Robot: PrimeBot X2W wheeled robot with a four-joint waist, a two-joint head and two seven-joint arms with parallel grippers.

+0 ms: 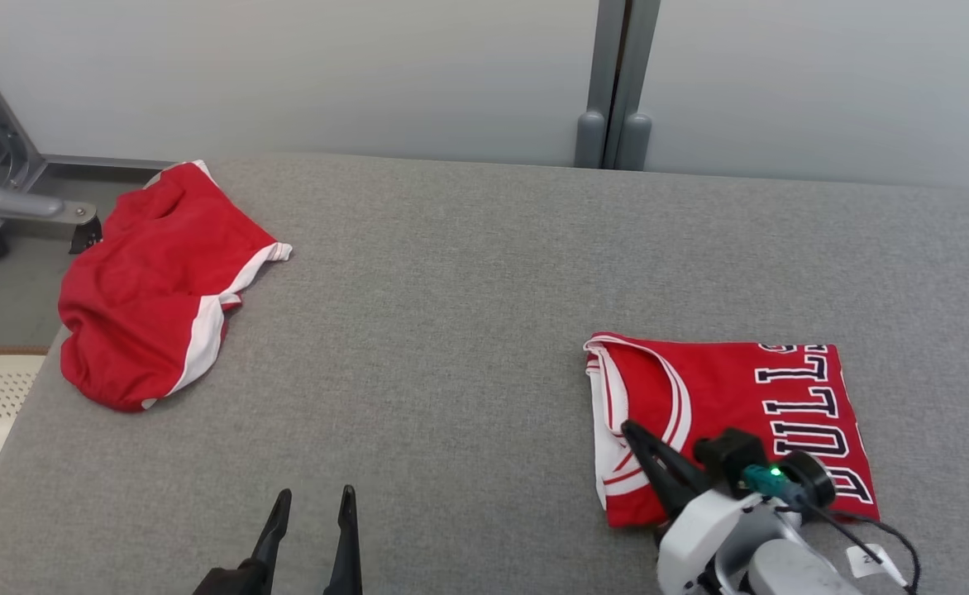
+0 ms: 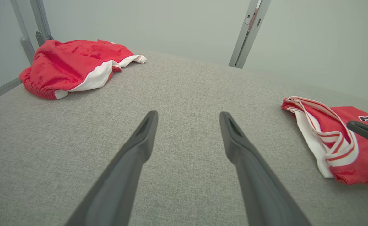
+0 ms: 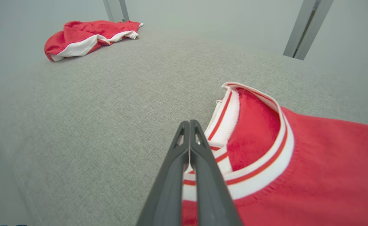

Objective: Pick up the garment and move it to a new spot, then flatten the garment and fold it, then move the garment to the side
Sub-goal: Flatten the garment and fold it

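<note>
Right wrist view: the right gripper (image 3: 189,123) is pictured with its two dark fingers pressed flat together, tips poised over the white-and-red trim (image 3: 259,166) of the jersey (image 3: 322,163). No cloth can be made out between the fingers, so nothing is judged to be held. Whether the tips touch the trim or hang just above it cannot be told. The jersey is seen folded into a neat rectangle, lettering uppermost, and laid flat on the robot's right of the grey surface (image 1: 468,273), near the front edge. Such a placing is read as deliberate: the fold appears done, and the piece seems to be set aside so that the middle is freed for work. A closed, slim gripper over the edge is better suited to nudging or pressing cloth than to lifting it.

In the head view, the left gripper (image 1: 315,494) is shown at the lower left with its fingers spread wide and nothing between them, over bare surface and well apart from both garments. It is judged to be readied for a grasp. The shorts (image 1: 145,289) are seen crumpled in a heap at the far left corner, by the edge, with white side stripes showing. They are not yet flattened or folded, and are taken to be the piece to be fetched next.
</note>
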